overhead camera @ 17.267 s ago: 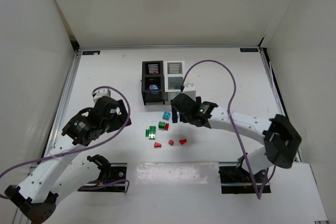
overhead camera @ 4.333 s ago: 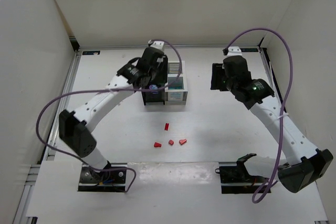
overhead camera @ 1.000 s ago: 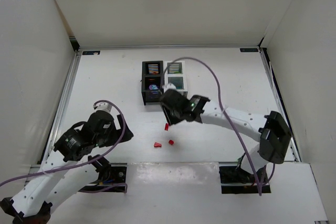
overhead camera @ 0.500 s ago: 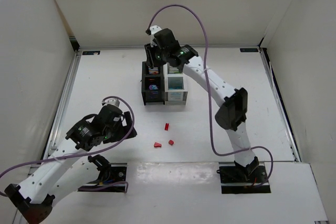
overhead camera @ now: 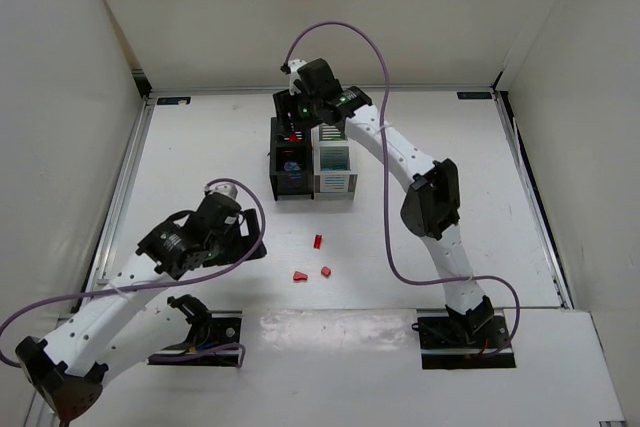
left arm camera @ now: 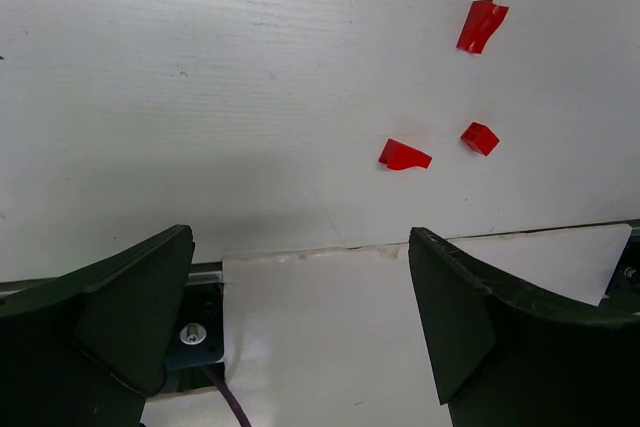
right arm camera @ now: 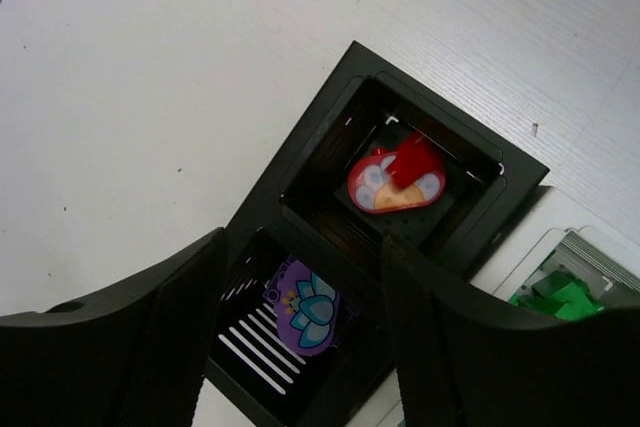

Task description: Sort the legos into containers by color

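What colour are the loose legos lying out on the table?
Red, all three loose legos; the left wrist view shows them best.

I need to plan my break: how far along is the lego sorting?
Done: green pieces sit in the white bin. In hand: nothing; a red piece lies in the black bin beneath the open right gripper. Remaining: three red pieces on the table; the left gripper is open too.

Bright, even overhead light fell on the white table [overhead camera: 200, 147]; shadows were faint and soft-edged. The table surface was sharp in both wrist views, the fingers [left arm camera: 100, 317] of the left gripper [left arm camera: 300, 237] near-black with little detail, the interior of the black bin [right arm camera: 300, 147] dim
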Available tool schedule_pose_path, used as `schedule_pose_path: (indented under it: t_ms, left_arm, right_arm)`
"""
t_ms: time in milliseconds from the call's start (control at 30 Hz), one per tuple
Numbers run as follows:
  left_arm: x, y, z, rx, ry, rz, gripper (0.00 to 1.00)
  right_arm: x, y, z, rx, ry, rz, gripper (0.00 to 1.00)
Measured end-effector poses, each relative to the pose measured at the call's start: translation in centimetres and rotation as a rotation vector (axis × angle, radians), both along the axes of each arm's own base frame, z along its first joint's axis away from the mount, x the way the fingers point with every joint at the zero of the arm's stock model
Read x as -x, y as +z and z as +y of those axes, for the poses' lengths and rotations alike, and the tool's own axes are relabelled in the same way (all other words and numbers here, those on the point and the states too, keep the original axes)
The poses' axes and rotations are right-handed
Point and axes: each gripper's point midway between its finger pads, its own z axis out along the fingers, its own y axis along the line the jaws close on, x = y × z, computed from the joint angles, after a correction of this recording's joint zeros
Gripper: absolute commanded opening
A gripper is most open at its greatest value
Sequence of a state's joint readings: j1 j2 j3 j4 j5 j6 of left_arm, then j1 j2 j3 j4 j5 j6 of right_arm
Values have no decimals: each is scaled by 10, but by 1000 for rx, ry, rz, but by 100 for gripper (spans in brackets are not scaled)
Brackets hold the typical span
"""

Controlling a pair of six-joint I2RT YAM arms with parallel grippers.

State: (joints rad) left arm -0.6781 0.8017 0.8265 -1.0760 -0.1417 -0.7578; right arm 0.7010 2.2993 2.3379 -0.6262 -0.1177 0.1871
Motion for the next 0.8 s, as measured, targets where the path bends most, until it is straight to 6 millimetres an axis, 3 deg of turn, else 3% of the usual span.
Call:
schedule_pose_path:
  t_ms: [167, 267, 300, 400, 500, 633, 800]
  left_arm:
    - [-2, -3, -8, 3, -44, 17, 100]
    - [-3, -5, -20, 36, -104, 15, 100]
    - [-3, -6, -25, 49, -131, 14, 95]
    - [1, -15, -42, 74, -254, 14, 91]
    - [10, -26, -62, 93, -397, 4, 94]
    - [10, -31, -93, 144, -497, -30, 90]
    - [8, -58, -105, 68, -519, -2, 75]
  right_arm:
    - [1, 1, 1, -11, 5, 10, 69]
    - [7, 4, -9, -11, 0, 22, 69]
    - [12, 6, -15, -6, -4, 25, 69]
    - [37, 22, -41, 4, -13, 24, 69]
    - [69, 50, -70, -7, -26, -11, 69]
    - [112, 84, -109, -45, -54, -73, 69]
    - [147, 78, -143, -22, -108, -72, 69]
